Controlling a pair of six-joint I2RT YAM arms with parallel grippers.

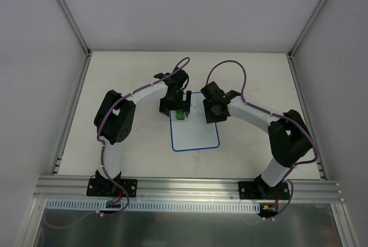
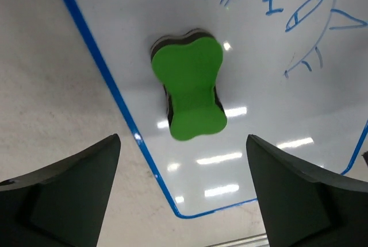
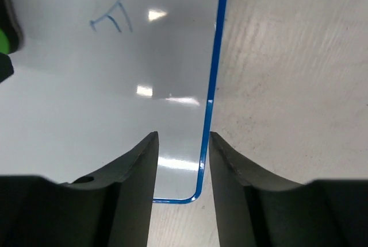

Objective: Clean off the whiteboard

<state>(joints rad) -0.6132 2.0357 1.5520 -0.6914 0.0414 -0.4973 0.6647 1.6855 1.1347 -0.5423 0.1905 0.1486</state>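
The whiteboard (image 1: 195, 135) lies flat mid-table, white with a thin blue rim. Blue scribbles (image 2: 310, 17) mark its far part, and they also show in the right wrist view as scribbles (image 3: 115, 17). A green bone-shaped eraser (image 2: 190, 89) rests on the board near its left rim, also seen as the eraser (image 1: 180, 115). My left gripper (image 2: 183, 138) hangs over the eraser, jaws wide open, touching nothing. My right gripper (image 3: 183, 136) is open over the board's right rim (image 3: 210, 86), one finger on each side of it, nothing held.
The pale table (image 1: 126, 74) has white walls on three sides, with aluminium frame posts (image 1: 66, 8) at the back corners. An aluminium rail (image 1: 190, 186) with both arm bases runs along the near edge. The board's near rounded corner (image 3: 192, 196) sits close to the rail side.
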